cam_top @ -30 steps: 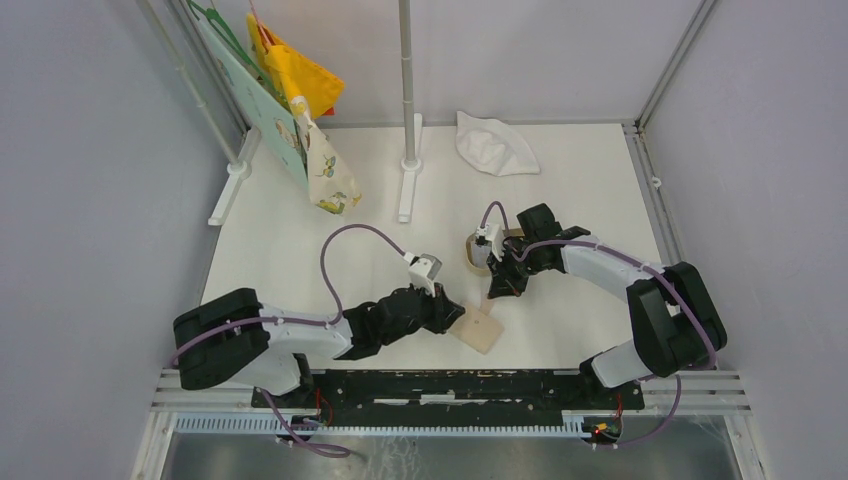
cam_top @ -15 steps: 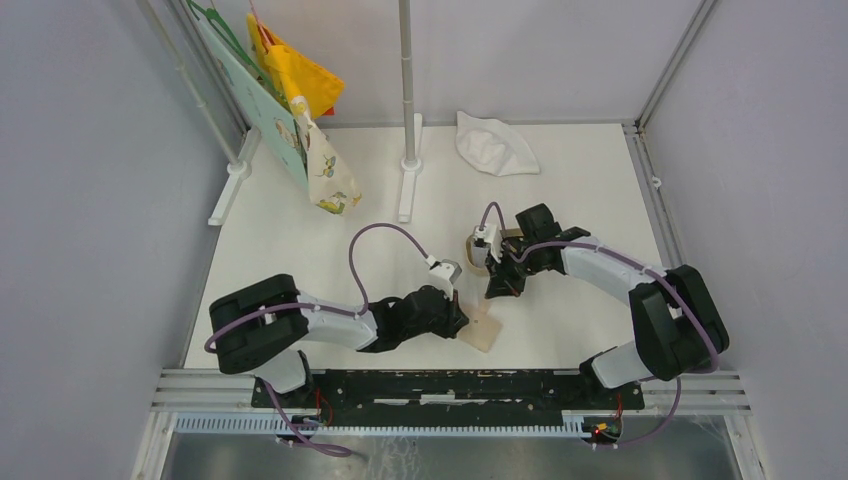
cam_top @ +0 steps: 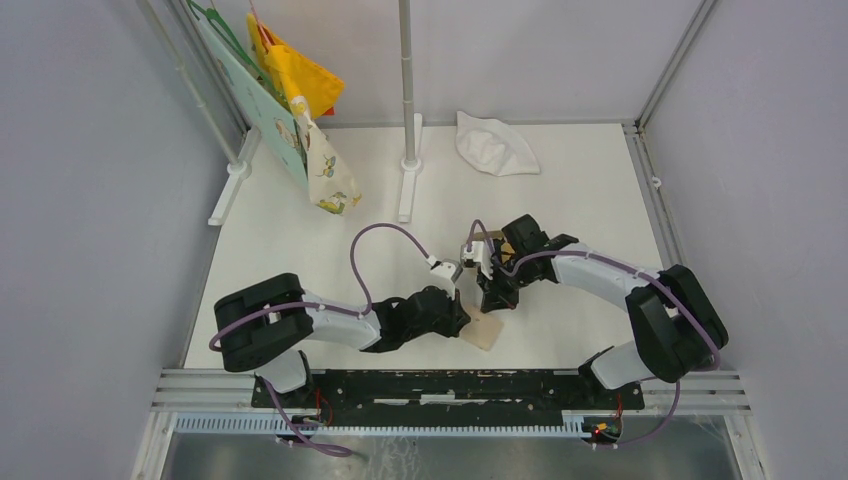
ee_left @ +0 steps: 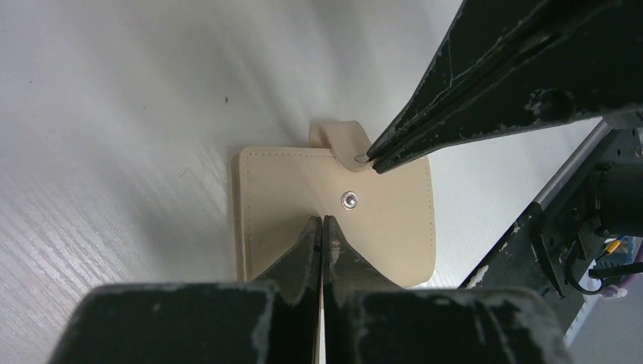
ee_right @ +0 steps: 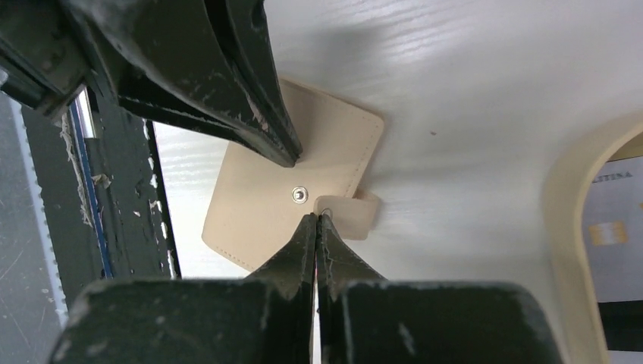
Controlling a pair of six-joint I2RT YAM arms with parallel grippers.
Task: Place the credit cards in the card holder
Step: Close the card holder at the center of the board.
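— Trouble ahead?
— Likely. Left gripper [ee_left: 324, 221], jaws together, pins the card holder [ee_left: 277, 189] directly beneath its tips. Right gripper [ee_right: 317, 218], also closed, noses the snap tab [ee_left: 343, 140] just ahead. If that tip slips off, the unsnapped tab gets away and the holder skids.

credit cards [ee_right: 616, 206] & tray [ee_right: 565, 189] cut off at R edge, card holder [ee_right: 244, 214] lining hidden, folded shut

Card holder [ee_left: 288, 197] — matt beige stitched leather, shiny metal snap [ee_left: 349, 199]; table [ee_left: 114, 114] — white woodgrain.
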